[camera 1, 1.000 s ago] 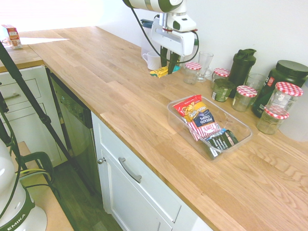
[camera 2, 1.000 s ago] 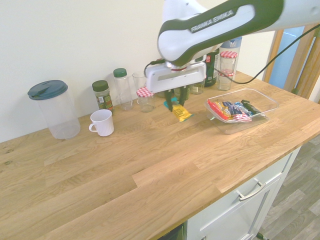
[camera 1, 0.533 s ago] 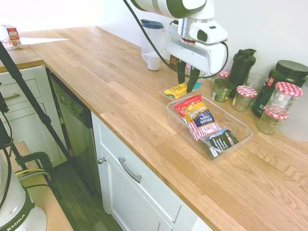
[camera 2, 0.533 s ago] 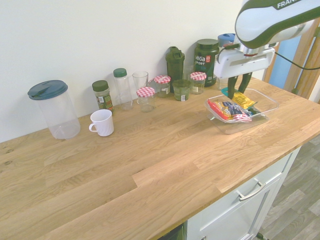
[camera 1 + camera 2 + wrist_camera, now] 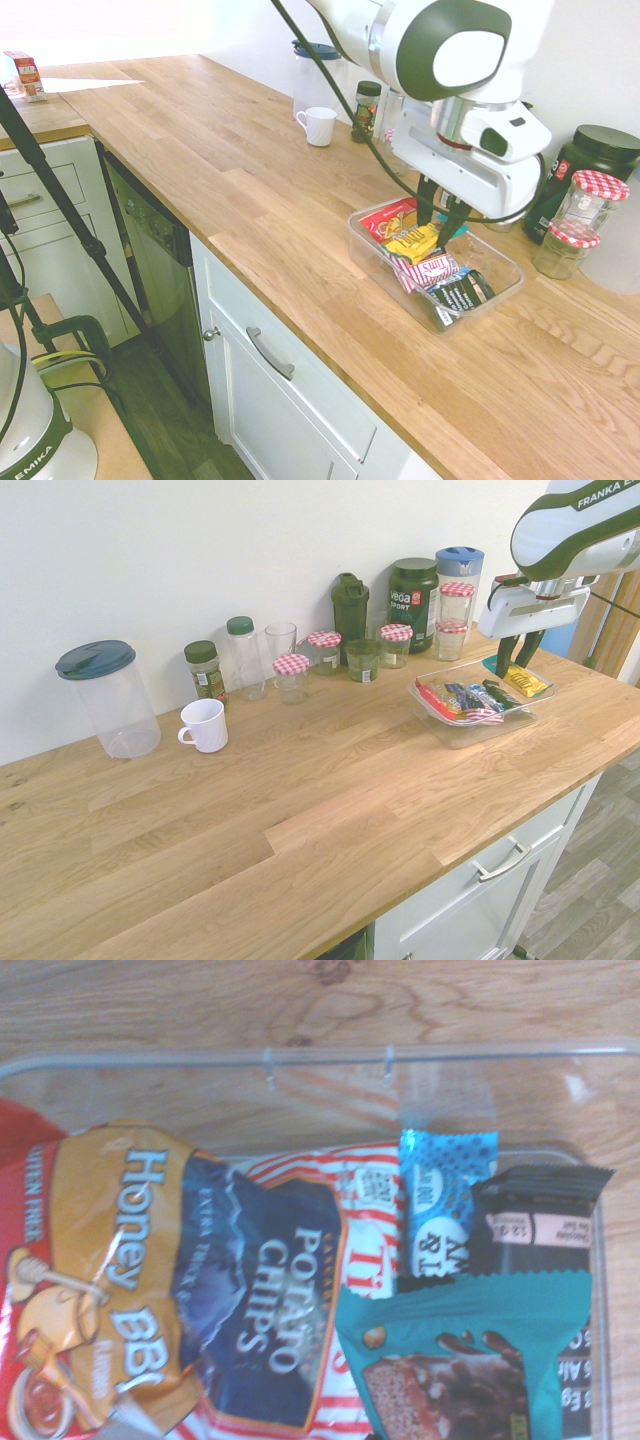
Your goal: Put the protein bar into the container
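On the counter (image 5: 200,180), the clear container (image 5: 455,736) is largely filled already, and being light and shallow it could be slid or tipped if its wall is caught on the way down. The end effector (image 5: 512,668) is clenched on the teal end of the protein bar (image 5: 525,681), which is held above the container, its yellow end jutting out. By a release from too high or too near the rim, the bar could be let fall across the edge or bounced out. Most of the floor is taken up by the chip bag (image 5: 290,1300), whose slick, puffed surface could be slid off by anything dropped on it; if it is pressed, its chips could be crushed. Beside it, the dark packet (image 5: 540,1215) and the smaller blue packet (image 5: 425,1195) could be shoved aside or snagged. Lastly, the bar's thin crimped wrapper could be left clinging to a fingertip as the grip is opened, and the bar dragged askew.
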Robot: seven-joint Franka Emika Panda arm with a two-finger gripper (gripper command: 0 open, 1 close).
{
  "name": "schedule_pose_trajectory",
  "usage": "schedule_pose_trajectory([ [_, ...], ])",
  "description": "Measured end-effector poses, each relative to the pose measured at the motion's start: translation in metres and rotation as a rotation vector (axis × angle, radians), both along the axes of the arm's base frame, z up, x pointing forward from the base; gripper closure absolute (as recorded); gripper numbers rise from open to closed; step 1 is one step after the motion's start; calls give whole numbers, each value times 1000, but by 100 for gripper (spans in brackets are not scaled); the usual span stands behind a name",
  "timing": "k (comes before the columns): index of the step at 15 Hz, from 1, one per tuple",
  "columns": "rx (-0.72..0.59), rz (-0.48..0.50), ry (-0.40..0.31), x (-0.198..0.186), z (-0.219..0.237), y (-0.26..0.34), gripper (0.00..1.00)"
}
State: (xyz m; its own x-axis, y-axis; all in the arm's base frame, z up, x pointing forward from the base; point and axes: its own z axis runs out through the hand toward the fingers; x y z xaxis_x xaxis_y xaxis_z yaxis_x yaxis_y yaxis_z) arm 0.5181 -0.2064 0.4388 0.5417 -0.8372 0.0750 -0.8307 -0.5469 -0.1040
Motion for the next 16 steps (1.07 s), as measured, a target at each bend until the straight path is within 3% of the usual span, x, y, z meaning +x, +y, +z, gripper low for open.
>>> schedule_pose_trajectory([
  [8,5,11,8,40,-25,-37,100],
  [16,33,20,41,44,-61,-45,100],
])
